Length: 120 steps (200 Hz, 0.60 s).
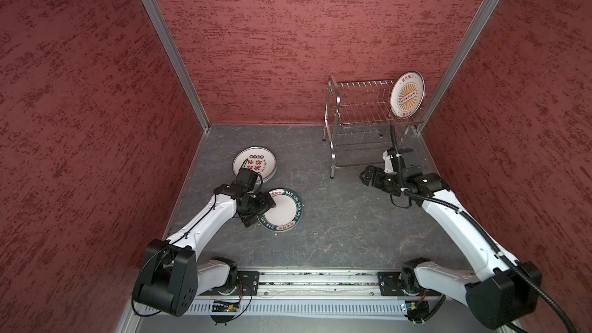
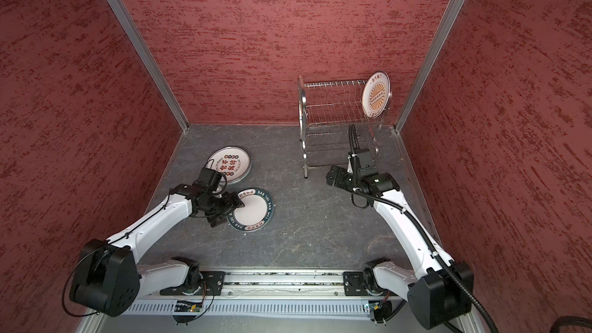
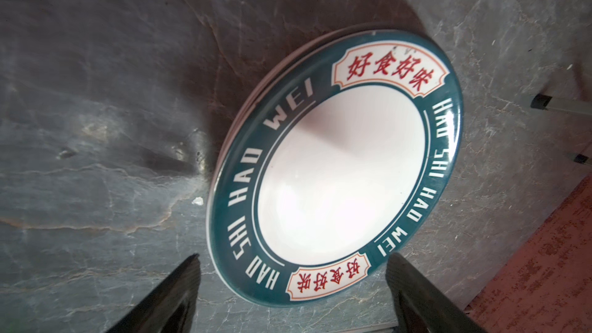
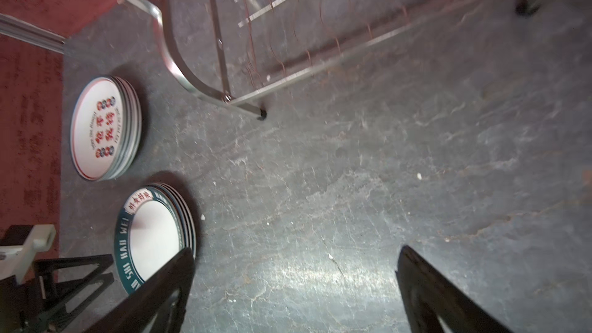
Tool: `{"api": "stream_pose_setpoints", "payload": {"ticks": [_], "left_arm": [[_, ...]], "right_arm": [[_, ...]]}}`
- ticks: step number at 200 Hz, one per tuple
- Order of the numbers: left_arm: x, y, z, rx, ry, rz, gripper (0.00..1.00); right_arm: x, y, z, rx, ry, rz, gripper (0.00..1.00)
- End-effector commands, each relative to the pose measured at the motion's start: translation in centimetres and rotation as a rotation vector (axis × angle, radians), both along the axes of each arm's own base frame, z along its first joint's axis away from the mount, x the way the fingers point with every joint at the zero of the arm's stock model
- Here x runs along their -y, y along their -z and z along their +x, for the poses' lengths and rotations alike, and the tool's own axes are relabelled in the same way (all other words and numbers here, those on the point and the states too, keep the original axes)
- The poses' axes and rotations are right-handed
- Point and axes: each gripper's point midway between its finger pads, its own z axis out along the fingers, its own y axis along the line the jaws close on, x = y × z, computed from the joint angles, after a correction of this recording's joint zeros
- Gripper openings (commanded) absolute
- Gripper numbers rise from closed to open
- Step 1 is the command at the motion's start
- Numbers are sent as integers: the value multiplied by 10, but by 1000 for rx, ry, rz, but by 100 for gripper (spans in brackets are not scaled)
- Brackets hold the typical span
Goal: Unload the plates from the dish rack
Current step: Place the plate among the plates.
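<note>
Looks like the putting-down step, with the left gripper point(image 3: 293, 259) open at the rim of the teal plate point(image 1: 283, 211) lying on its pile point(image 4: 188, 219) and the right gripper point(image 4: 296, 251) open, empty, near the dish rack point(image 1: 362, 104); next, pinching the last plate point(image 1: 407, 95) standing up top.

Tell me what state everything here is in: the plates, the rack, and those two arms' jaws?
Rack: upright, holds one plate.
Sunburst plate: on edge at the rack's upper-tier end.
Teal stack: flat on the table, face up.
Character stack: flat on the table, face up.
Left jaws: open at the teal stack's edge, holding nothing.
Right jaws: open, empty, in front of the rack.
</note>
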Motion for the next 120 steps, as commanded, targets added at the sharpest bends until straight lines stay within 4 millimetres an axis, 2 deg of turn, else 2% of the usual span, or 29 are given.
{"api": "stream_pose_setpoints", "payload": {"ticks": [1,13,21,44,70,91,95,120], "left_arm": [[-8,-12,3,37,7,30,92],[-10,-18,4,53,4,31,94],[-13,-22,5,65,1,31,100],[-18,-31,8,95,-6,24,99],[-21,-37,10,106,-11,11,99],[-21,-39,9,115,-14,-4,99],[-21,-40,8,117,-15,-7,99],[-21,-45,7,136,-13,-26,99]], "right_arm": [[17,-53,17,131,36,-113,99],[26,-80,25,179,66,-158,99],[35,-100,29,217,95,-191,99],[65,-153,46,323,200,-278,99],[96,-197,70,404,298,-285,99],[117,-218,92,432,336,-227,99],[120,-214,102,416,340,-222,99],[138,-217,128,422,374,-201,99]]}}
